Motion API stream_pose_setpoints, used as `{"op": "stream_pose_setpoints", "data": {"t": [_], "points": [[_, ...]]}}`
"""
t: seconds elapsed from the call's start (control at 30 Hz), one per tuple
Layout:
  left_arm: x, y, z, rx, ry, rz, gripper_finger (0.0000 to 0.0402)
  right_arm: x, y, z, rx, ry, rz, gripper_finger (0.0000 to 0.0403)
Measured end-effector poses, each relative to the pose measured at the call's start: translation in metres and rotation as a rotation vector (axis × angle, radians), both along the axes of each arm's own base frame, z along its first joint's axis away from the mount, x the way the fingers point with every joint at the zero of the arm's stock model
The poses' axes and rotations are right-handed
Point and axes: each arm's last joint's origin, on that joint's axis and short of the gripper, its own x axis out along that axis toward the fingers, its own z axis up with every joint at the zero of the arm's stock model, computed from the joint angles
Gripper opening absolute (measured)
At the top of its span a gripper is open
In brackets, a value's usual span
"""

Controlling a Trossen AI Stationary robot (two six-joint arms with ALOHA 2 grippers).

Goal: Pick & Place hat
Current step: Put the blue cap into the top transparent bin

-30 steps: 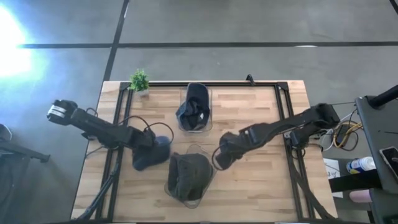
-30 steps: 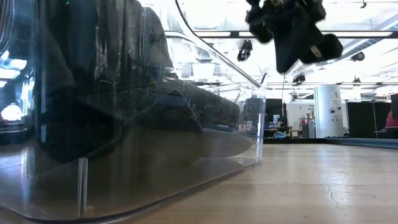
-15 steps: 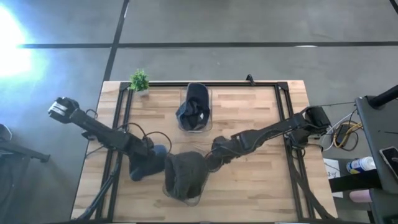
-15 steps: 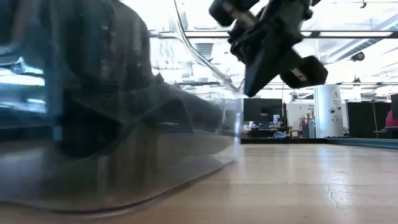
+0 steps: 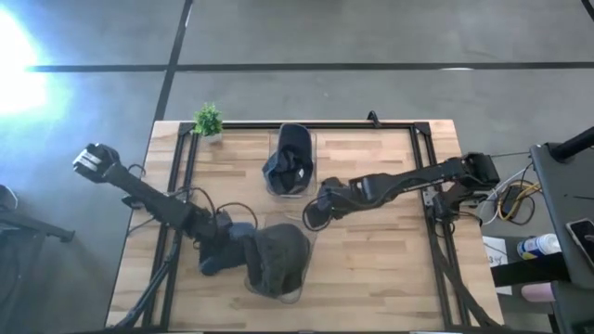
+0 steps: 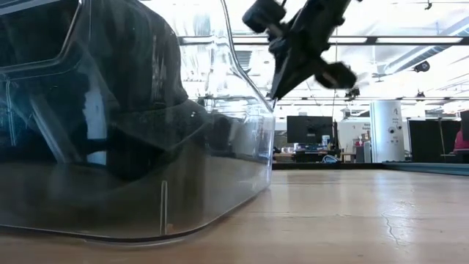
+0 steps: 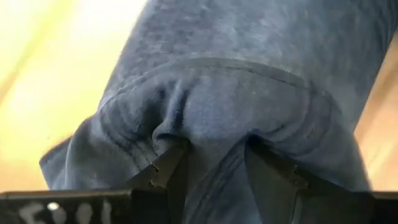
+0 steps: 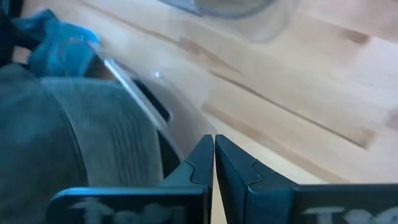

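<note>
A blue hat (image 5: 225, 252) lies bunched on the table by the left wall of a near clear bin (image 5: 299, 289), which holds a grey-olive hat (image 5: 278, 260). My left gripper (image 5: 219, 243) is part open, holding the blue hat, which fills the left wrist view (image 7: 236, 81). My right gripper (image 5: 312, 216) is shut and hangs by the bin's far right corner; in the right wrist view (image 8: 214, 157) it points at the bin's rim (image 8: 134, 93) and the grey-olive hat (image 8: 74, 137). In the low view the right gripper (image 6: 293, 62) is raised above the table. My left gripper pinches a bunched fold of the blue hat's cloth (image 7: 211, 146) between its two fingers (image 7: 168, 171), slanting down from the table's left. The hat sags around the fingers and seems to rest on the table. My right gripper: I cannot tell whether its shut tips touch the bin.
A second clear bin (image 5: 275, 141) at the far middle holds a dark navy hat (image 5: 290, 162). A small potted plant (image 5: 209, 121) stands at the far left corner. Black frame rails run along the table's left and right sides. Bare wood lies to the right of the near bin.
My right gripper swept toward the near bin's right side and then drew back toward the far edge. The bin with the grey-olive hat shifted and turned a little toward the left. My left gripper carried the blue hat toward the near edge, up against the bin.
</note>
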Motion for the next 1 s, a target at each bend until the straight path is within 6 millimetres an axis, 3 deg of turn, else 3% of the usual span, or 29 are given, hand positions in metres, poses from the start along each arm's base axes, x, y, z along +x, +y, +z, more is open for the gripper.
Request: {"op": "stream_pose_setpoints", "data": {"t": [0.17, 0.33, 0.5, 0.73, 1.0], "points": [[-0.015, -0.019, -0.004, -0.042, 0.037, -0.119, 0.0151, -0.013, 0.015, 0.017, 0.006, 0.047, 0.057, 0.0013], [-0.024, -0.030, -0.007, -0.071, 0.049, -0.126, 0.0151, -0.016, 0.040, 0.037, 0.068, 0.005, 0.132, 0.0013], [-0.024, -0.040, 0.004, -0.103, -0.016, -0.127, 0.0147, -0.020, 0.059, 0.047, 0.094, -0.022, 0.129, 0.0013], [-0.022, -0.060, 0.008, -0.227, -0.178, -0.355, 0.0132, -0.021, 0.076, 0.038, 0.219, 0.014, 0.149, 0.0013], [-0.021, -0.065, -0.001, -0.305, -0.259, -0.401, 0.0130, 0.010, 0.109, 0.002, 0.365, -0.023, 0.166, 0.0013]]}}
